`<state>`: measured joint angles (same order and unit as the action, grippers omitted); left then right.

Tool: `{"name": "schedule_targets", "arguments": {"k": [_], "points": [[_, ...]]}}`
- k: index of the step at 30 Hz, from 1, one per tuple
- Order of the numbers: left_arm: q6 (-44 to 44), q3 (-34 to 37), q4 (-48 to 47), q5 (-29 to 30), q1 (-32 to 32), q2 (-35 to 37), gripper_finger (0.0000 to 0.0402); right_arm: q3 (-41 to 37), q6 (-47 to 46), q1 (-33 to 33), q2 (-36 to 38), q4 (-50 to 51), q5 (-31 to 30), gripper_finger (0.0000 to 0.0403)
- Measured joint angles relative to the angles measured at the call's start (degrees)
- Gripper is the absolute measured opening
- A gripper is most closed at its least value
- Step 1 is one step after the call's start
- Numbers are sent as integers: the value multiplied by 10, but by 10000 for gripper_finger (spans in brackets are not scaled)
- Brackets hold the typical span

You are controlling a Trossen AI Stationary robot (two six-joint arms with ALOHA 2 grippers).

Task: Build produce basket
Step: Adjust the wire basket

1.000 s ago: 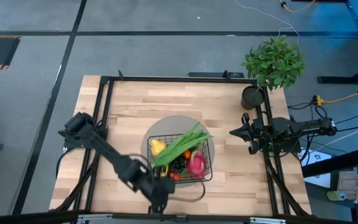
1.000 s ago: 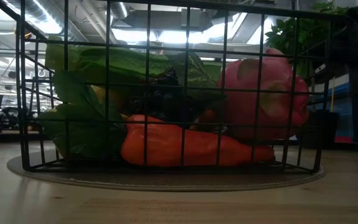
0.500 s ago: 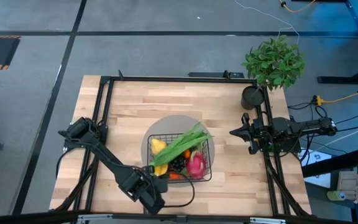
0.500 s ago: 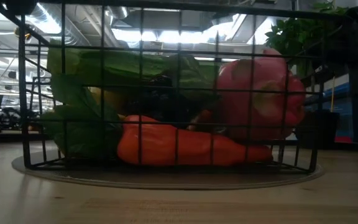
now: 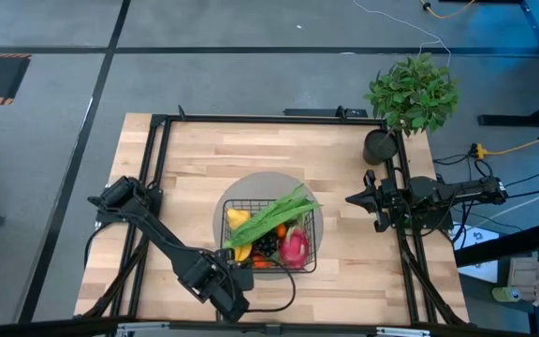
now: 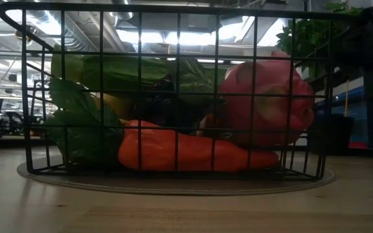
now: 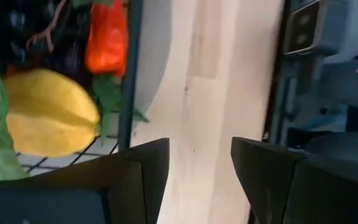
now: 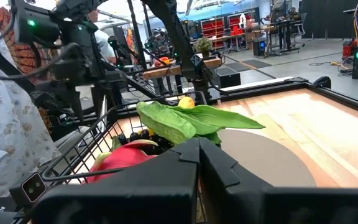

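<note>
The black wire-grid basket [image 5: 312,245] stands upright on a round grey mat at the near middle of the worktop. It is full: long green stalks [image 5: 274,217] lie aslant across the top, a yellow fruit [image 5: 237,221] far left, dark grapes [image 5: 269,248] in the middle, a pink dragon fruit [image 5: 296,247] right, an orange-red pepper [image 6: 186,150] along the near side.

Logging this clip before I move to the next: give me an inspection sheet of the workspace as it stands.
Surface: wooden table, grey round mat under the basket.
Job's things: basket holding dragon fruit, pepper, yellow fruit, grapes, green stalks.
Clutter: potted plant at the far right corner.
Grippers: left hand open, beside the basket's near left corner; right hand shut, parked at the right edge.
Cables: some on the floor, right.
Surroundings: person beyond the table.
</note>
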<state>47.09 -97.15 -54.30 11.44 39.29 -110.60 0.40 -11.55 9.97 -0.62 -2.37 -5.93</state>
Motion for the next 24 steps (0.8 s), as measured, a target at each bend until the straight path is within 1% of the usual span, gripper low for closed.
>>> {"name": "schedule_targets", "arguments": {"k": [4,6,10,14,17,19,24], "points": [[-51,-42,-17,-12,0,0,163,0,0,0,0,0,0,5],[-96,-70,-36,-30,0,1,163,0,0,0,0,0,0,5],[-175,-112,-73,-33,-1,1,163,0,0,0,0,0,0,5],[-241,-137,-94,-32,-11,1,163,0,0,0,0,0,0,5],[-285,-143,-106,-30,-22,1,163,0,0,0,0,0,0,5],[-300,-144,-120,-20,-33,1,163,0,0,0,0,0,0,5],[-299,-144,-170,29,-59,2,163,0,0,0,0,0,0,5]]}}
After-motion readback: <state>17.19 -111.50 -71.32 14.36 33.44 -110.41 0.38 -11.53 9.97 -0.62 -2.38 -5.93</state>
